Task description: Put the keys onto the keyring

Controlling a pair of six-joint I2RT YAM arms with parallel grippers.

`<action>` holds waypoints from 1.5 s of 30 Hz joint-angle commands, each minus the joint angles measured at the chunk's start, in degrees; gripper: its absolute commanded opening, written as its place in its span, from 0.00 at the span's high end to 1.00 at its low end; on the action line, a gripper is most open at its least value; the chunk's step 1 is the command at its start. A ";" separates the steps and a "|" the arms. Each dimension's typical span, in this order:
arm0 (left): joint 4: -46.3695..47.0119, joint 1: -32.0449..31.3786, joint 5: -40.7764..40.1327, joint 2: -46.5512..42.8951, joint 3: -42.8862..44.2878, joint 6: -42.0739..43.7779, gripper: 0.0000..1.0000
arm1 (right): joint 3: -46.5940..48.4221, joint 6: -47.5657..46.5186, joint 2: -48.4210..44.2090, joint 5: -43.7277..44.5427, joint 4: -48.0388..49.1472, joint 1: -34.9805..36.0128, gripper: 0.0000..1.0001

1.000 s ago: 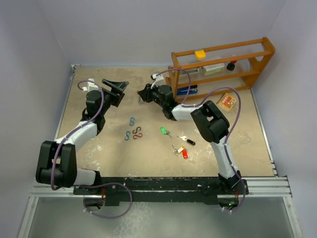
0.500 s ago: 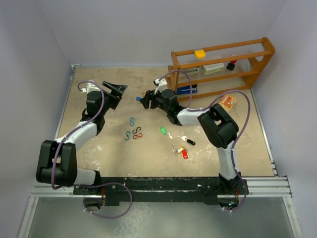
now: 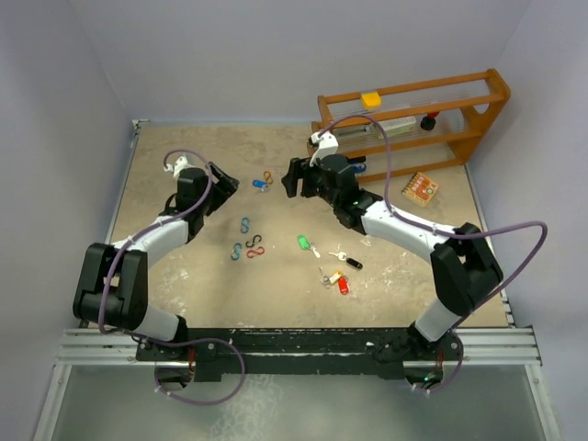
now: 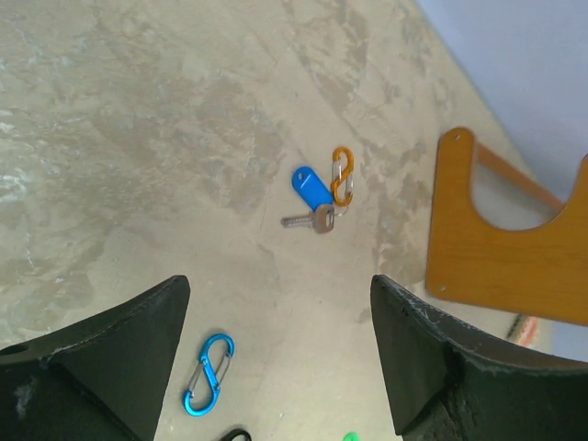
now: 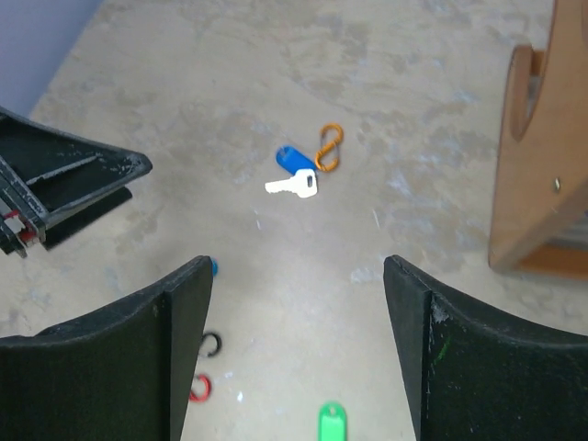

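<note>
Left wrist view showed the left hand (image 4: pixel 279 280) with its fingers spread wide and nothing between them, hovering over the tan surface (image 4: pixel 138 110). Just ahead lay the blue-tagged key (image 4: pixel 310 184), touching an orange clip (image 4: pixel 342 175). The right hand (image 5: pixel 296 265) was likewise parted and empty, aimed at the same key from the opposite side.

Nearer the bases lay two blue clips (image 3: pixel 245 224) and a red and a black clip (image 3: pixel 254 246). To their right were the green-tagged key (image 3: pixel 303 243), the black-headed key (image 3: pixel 353 264) and the yellow and red keys (image 3: pixel 341 283), all loose on the surface.

At the far right stood a wooden rack (image 3: pixel 478 110). It held a yellow block (image 3: pixel 370 100) on its top rail, a white box (image 3: pixel 395 126) and a small red-and-black item (image 3: pixel 428 121) on its shelf, and something blue (image 3: pixel 346 168) low down. An orange packet (image 3: pixel 422 187) lay beside it.

Both arms bent at the elbow and reached forward, the hands facing each other.
</note>
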 commanded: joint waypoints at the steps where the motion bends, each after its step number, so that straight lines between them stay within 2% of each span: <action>1: -8.79 -6.54 -9.79 1.31 7.35 10.78 0.24 | -1.33 0.78 -4.41 3.00 -12.96 0.08 0.21; 5: -16.41 -10.96 -13.47 5.14 12.30 14.96 0.24 | -1.54 -1.26 -7.12 5.30 -17.77 0.14 0.18; 15: -21.42 -13.81 -16.09 8.63 13.25 19.38 0.25 | -6.49 -3.40 -11.37 9.33 -22.08 -0.09 0.08; 28: -24.89 -19.25 -18.43 12.02 13.63 19.96 0.26 | -10.69 -3.76 -15.34 9.29 -20.53 -2.17 0.07; 45: -24.66 -19.66 -19.71 14.02 12.94 19.87 0.33 | -13.54 -3.02 -17.18 7.67 -19.31 -4.14 0.08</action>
